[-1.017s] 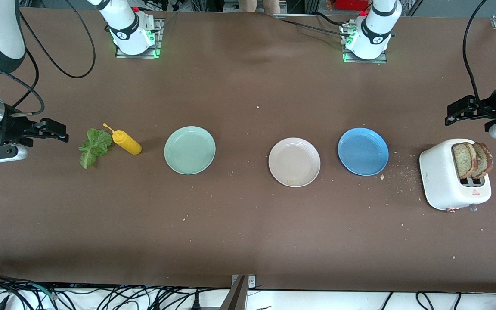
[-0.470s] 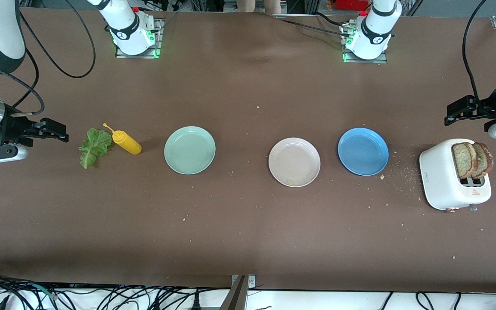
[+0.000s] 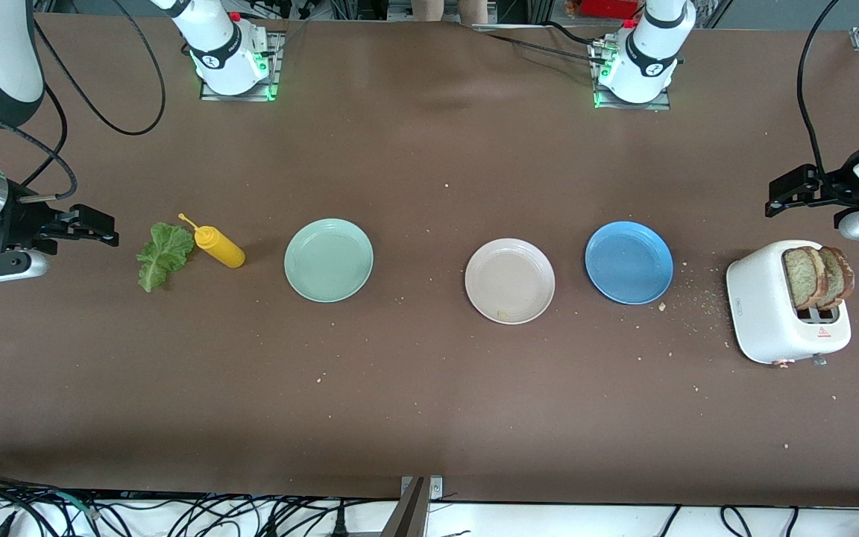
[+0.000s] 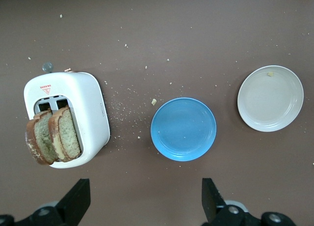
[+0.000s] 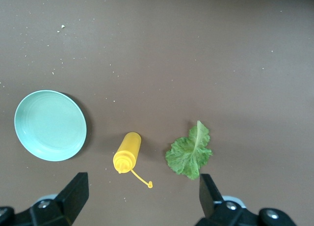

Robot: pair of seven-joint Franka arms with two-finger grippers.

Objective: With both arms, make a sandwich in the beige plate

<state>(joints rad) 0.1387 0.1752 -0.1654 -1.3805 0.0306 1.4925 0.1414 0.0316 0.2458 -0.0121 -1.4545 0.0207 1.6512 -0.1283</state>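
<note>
Down the middle of the table, the beige plate (image 3: pixel 509 280) sits bare except for a crumb or two, with the blue plate (image 3: pixel 628 262) just beside it toward the left arm's end and the mint green plate (image 3: pixel 329 259) well apart toward the right arm's end. Both bread slices (image 3: pixel 817 277) are standing in the white toaster (image 3: pixel 780 306), with crumbs scattered between it and the blue plate. The lettuce leaf (image 3: pixel 163 254) lies flat on the table, touching or nearly touching the yellow squeeze bottle (image 3: pixel 217 246) on its side. The left gripper (image 3: pixel 795 195) hangs in the air beside the toaster, fingers spread wide and holding nothing. The right gripper (image 3: pixel 90 225) hovers near the lettuce, also spread apart and empty.
</note>
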